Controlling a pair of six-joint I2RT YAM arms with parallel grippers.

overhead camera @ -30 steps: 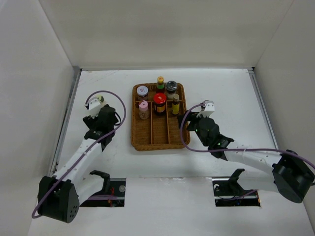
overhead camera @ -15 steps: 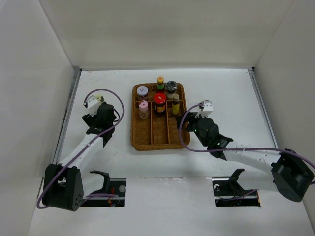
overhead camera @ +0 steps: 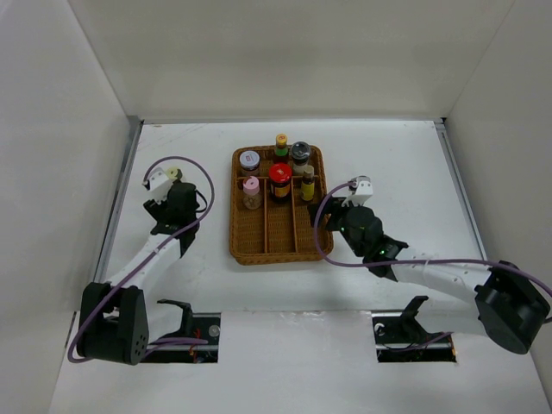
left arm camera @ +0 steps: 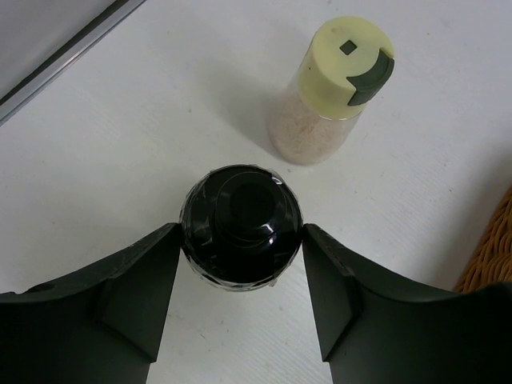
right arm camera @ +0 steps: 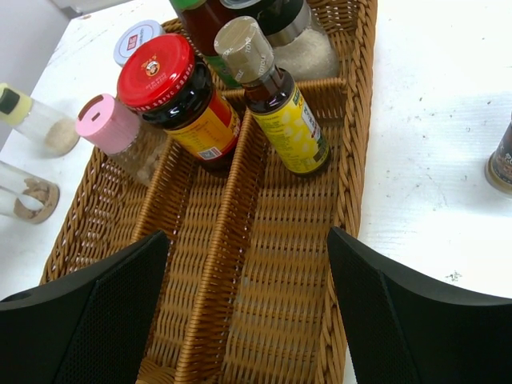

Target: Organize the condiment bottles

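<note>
In the left wrist view a black-capped bottle (left arm camera: 242,226) stands on the table, seen from above. My left gripper (left arm camera: 240,240) is open, with its fingertips close on either side of the cap. A cream-capped shaker (left arm camera: 336,88) stands just beyond it. My right gripper (right arm camera: 246,240) is open and empty over the near part of the wicker tray (right arm camera: 356,120). The red-capped jar (right arm camera: 172,96), tan-capped bottle (right arm camera: 272,96) and pink-capped bottle (right arm camera: 112,128) stand ahead of it. From the top, the left gripper (overhead camera: 170,207) is left of the tray (overhead camera: 259,257) and the right gripper (overhead camera: 323,211) is at its right rim.
The far end of the tray holds a white-lidded jar (overhead camera: 249,160), a yellow-capped bottle (overhead camera: 281,142) and a grey-capped shaker (overhead camera: 300,153). A dark bottle (right arm camera: 502,164) stands on the table right of the tray. A metal rail (overhead camera: 116,216) lines the left table edge.
My left gripper has shifted a little left and away from the tray. My right gripper has barely moved. The bottles in the tray have not moved.
</note>
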